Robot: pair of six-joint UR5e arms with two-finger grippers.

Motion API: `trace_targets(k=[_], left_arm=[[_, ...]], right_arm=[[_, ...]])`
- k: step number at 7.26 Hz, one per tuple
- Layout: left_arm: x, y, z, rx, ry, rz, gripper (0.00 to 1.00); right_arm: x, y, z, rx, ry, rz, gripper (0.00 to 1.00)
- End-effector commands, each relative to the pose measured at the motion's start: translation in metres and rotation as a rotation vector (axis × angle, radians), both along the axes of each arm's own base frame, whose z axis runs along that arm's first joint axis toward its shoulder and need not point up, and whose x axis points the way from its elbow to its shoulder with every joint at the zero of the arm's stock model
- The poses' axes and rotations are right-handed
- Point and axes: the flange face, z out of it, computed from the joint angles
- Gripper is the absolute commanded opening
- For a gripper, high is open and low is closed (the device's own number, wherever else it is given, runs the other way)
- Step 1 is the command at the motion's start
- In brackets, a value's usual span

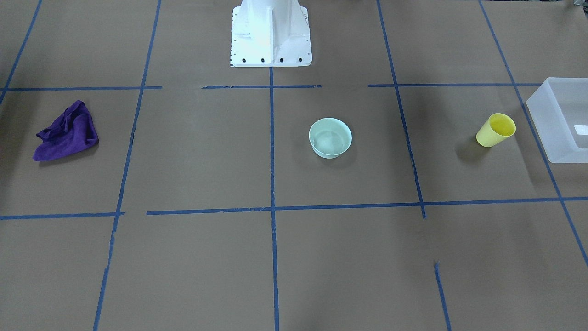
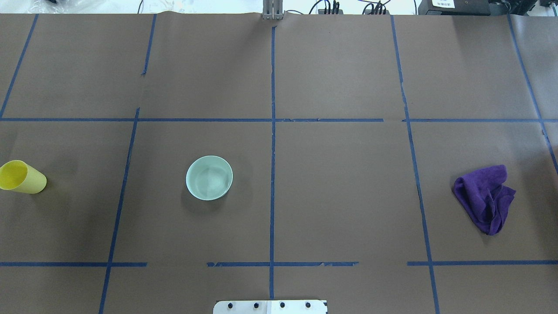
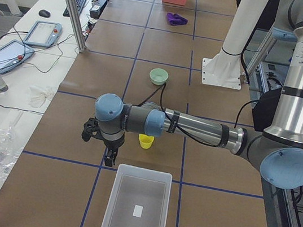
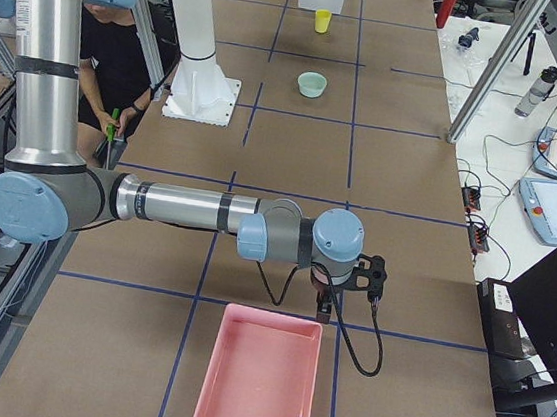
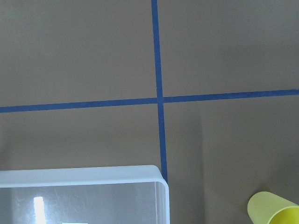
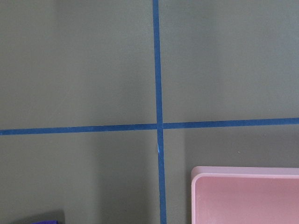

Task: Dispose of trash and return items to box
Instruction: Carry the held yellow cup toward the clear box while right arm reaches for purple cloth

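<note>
- The yellow cup (image 1: 496, 130) stands on the brown table (image 1: 206, 151) with its open mouth up. It is near the box (image 1: 567, 155) but does not touch it.
- The box is a big, see-through white bin at the end of the table on the robot's left. A small white patch shows on its floor; I cannot tell what it is.
- The green bowl (image 1: 330, 137) sits right way up near the middle of the table, out in front of the white robot base (image 1: 270, 34). It is just to the robot's left of the middle blue tape line (image 1: 272, 147). It is well apart from the cup and the box.
- The purple cloth (image 1: 66, 132) lies in a crumpled heap far off on the robot's right side.
- A pink tray (image 4: 276, 315) lies at the table end on the robot's right.
- The left arm (image 3: 194, 130) reaches out high over the table. The left gripper (image 3: 110, 161) points down, just beside a corner of the box and near the cup. It touches neither one. Only the side view shows it, so I cannot tell how wide its fingers are.
- The right arm (image 4: 188, 205) reaches out the same way at the other end. The right gripper (image 4: 326, 305) points down just beside the edge of the pink tray. Here too I cannot tell how wide it is.
</note>
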Motion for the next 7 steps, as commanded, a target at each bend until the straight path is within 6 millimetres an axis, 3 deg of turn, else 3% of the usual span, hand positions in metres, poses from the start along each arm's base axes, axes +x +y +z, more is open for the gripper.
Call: trace_targets(k=[1,4,7], left_arm=[[0.0,-0.001,-0.004,0.008,0.0,0.0,1.0],[0.012,-0.005,-0.102,0.153,0.02,-0.036,1.0],[0.058,0.022,-0.07,0.108,0.039,-0.033,1.0]], right_arm=[[0.0,0.0,0.0,0.002,0.002,-0.001,1.0],[-0.001,-0.001,-0.002,0.009,-0.006,-0.002,1.0],[-0.003,-0.006,-0.009,0.022,-0.01,-0.005,1.0]])
